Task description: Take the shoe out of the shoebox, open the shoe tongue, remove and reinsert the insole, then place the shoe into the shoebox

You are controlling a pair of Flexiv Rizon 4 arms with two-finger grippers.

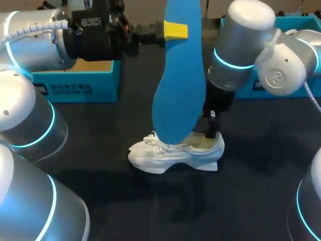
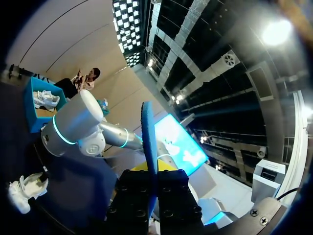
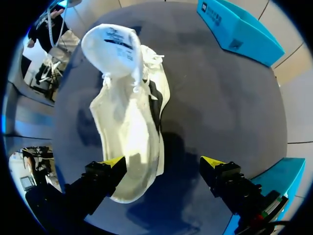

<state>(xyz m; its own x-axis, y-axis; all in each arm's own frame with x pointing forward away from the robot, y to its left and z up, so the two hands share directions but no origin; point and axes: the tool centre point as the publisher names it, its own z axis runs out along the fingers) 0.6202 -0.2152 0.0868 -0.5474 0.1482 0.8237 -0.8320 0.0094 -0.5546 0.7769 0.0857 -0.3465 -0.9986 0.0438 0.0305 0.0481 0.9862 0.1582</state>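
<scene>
**The insole is held upright over the shoe, seemingly for reinsertion.**
The blue insole is clamped near its narrow end by the left gripper, with the wide end pointed to 6 o'clock toward the shoe opening, probably so that it can be slid in. The white shoe is placed on the tabletop, outside the shoeboxes at 10 o'clock and 2 o'clock. The right gripper is spread wide over the heel with nothing grasped, perhaps to steady it.
</scene>
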